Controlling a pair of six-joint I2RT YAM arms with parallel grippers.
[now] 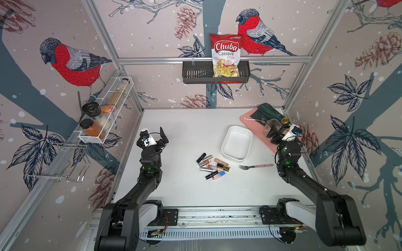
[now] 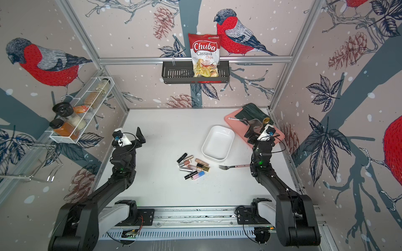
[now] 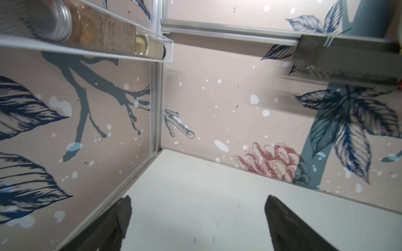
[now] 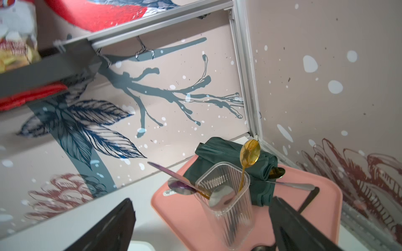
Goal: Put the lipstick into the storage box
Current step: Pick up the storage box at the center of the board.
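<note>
**Clerk:** Item 1, the lipstick?

**Checker:** The lipstick (image 1: 212, 166) is a loose heap of tubes in black, gold, silver and rose. They lie flat on the white worktop (image 1: 185, 195), just below centre frame in both top views. 1 pink-to-blue tube (image 1: 218, 175) lies at the heap's lower edge. The heap is well apart from both pincers.

**Clerk:** Item 2, the storage box?

**Checker:** The storage box (image 1: 237, 142) is white with rounded corners and low walls, and its floor is bare. It sits up and right of the heap, near it but not touching.

**Clerk:** Loose cutlery?

**Checker:** 1 fork (image 1: 255, 167) with a pink handle lies right of the heap and below the box, tines toward the tubes.

**Clerk:** The pincers?

**Checker:** The left pincer (image 3: 199, 200) has its jaws wide and holds nothing. It is raised left of centre, facing the far corner of the worktop. The right pincer (image 4: 202, 198) also has its jaws wide, and it is over the pink tray (image 4: 178, 208) at the right edge. A clear ribbed cup (image 4: 226, 202) shows between its 2 fingers. They do not touch it.

**Clerk:** What is on the tray?

**Checker:** The cup holds a gold spoon (image 4: 250, 152) and a silver one. A folded green cloth (image 4: 217, 152) lies behind it, with more spoons alongside.

**Clerk:** And the walls?

**Checker:** At upper centre, a black slotted basket (image 1: 195, 75) holds a chips bag (image 1: 226, 54). At middle left, a white wire rack (image 1: 104, 113) holds spice jars.
</note>
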